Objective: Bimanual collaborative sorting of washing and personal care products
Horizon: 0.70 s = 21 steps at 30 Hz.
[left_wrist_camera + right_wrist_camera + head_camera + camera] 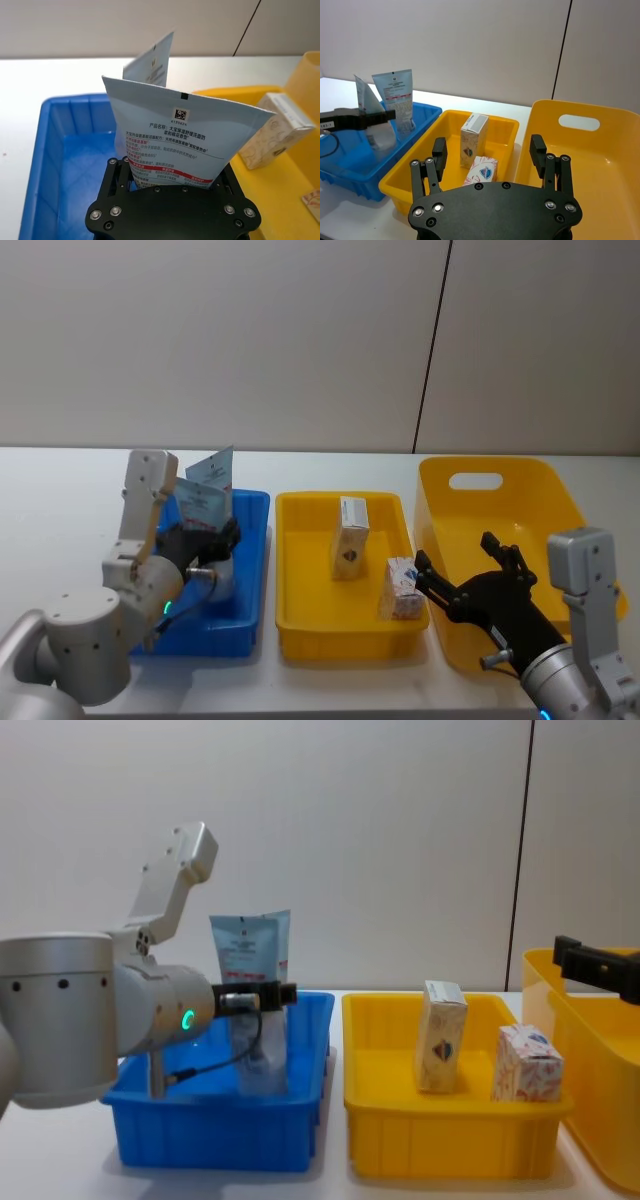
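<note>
The squeeze tube (185, 135) is thin, satiny plastic, faintly translucent; the second tube (152, 62) looks alike. The blue bin (55, 145), yellow tray (340, 640) and large yellow bin (545, 495) are smooth moulded plastic with a mild gloss. The taller box (440, 1035) and shorter box (525, 1065) are matt printed card. The left gripper (172, 175) and right gripper (489, 150) are matt black, studded with bright metal screws. The bench (60, 490) is matt white.
</note>
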Tool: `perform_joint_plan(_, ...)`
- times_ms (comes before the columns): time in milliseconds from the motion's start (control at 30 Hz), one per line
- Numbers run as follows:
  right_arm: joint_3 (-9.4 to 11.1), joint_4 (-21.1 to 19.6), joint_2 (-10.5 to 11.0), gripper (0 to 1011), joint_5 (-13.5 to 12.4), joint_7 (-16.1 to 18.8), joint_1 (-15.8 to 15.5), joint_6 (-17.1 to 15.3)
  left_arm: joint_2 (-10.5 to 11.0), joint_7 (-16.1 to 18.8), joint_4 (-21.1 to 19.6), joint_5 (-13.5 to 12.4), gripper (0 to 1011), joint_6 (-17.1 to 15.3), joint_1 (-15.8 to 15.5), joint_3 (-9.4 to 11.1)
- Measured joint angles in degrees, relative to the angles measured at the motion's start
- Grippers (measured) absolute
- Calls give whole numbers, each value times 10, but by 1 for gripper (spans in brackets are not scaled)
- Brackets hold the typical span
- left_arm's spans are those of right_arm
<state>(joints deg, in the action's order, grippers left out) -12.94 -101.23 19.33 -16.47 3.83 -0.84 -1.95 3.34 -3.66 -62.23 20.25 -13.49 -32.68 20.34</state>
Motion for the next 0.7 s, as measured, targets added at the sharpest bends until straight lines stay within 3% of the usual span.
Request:
perform_joint_plan(367,0,0,0,1003,0,0,0,0,29,-51,-71,12,522,13,21,-9)
perform_joint_plan(700,0,0,0,1003,0,0,0,0,55,-111,-126,42,462,4,33,-14)
